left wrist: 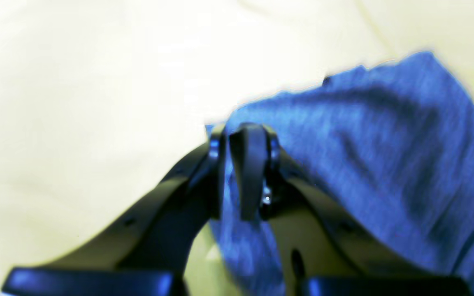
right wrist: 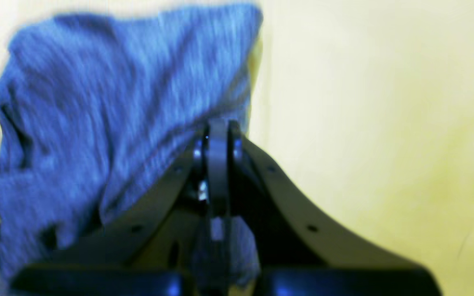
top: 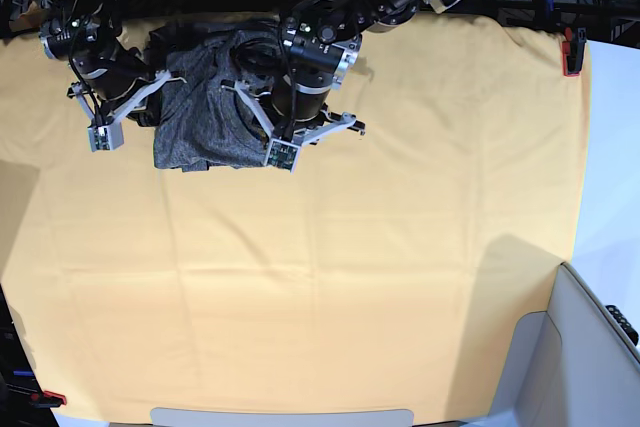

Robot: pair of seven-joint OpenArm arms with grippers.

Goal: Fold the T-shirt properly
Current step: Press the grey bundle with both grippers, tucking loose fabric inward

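Because each pinches one side of the heathered charcoal-grey knit T-shirt [top: 205,112], bunched at the far edge of the plain yellow cloth [top: 300,277], the left gripper [left wrist: 241,172] and right gripper [right wrist: 217,164] are clenching fabric, seemingly to drag it out evenly for folding.

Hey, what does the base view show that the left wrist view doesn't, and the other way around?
Only the base view shows both arms over the shirt, the right hand, the whole spread of yellow cloth and a red clamp at its edge. Only the left wrist view shows, close up, the left hand with its jaws shut on a fold of shirt. Both show the left hand, the bunched shirt and yellow cloth beneath it.
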